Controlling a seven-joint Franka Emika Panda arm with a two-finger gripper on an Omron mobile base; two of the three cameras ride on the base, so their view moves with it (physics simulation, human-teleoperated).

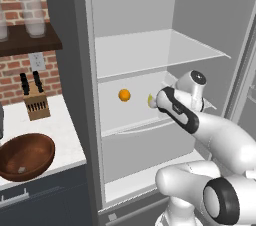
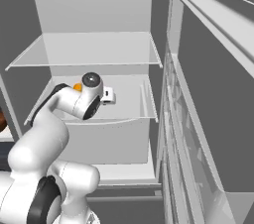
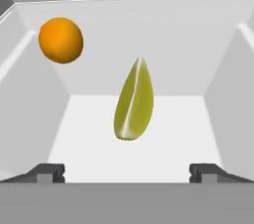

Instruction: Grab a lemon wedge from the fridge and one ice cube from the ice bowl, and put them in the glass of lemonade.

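Observation:
The fridge [image 1: 67, 70] stands open, light grey inside. On its middle shelf [image 1: 131, 116] lies the lemon wedge [image 3: 134, 101], a pale yellow-green sliver, with a round orange fruit [image 3: 60, 39] to its left. My gripper [image 3: 128, 173] is open inside the fridge, just short of the wedge, which is centred ahead of the two fingertips [image 3: 47, 172] with nothing between them. From the left base view the lemon wedge [image 1: 150, 101] peeks out beside my hand. The ice bowl [image 1: 25, 156] sits on the counter at lower left with an ice cube [image 1: 21, 169] in it. The glass of lemonade is out of view.
The open fridge door [image 2: 213, 99] stands close on the arm's right. A clear upper shelf [image 1: 150, 52] hangs over the hand. A knife block [image 1: 36, 102] stands on the white counter behind the bowl, and tall frosted glasses [image 1: 35, 15] sit on a wall shelf.

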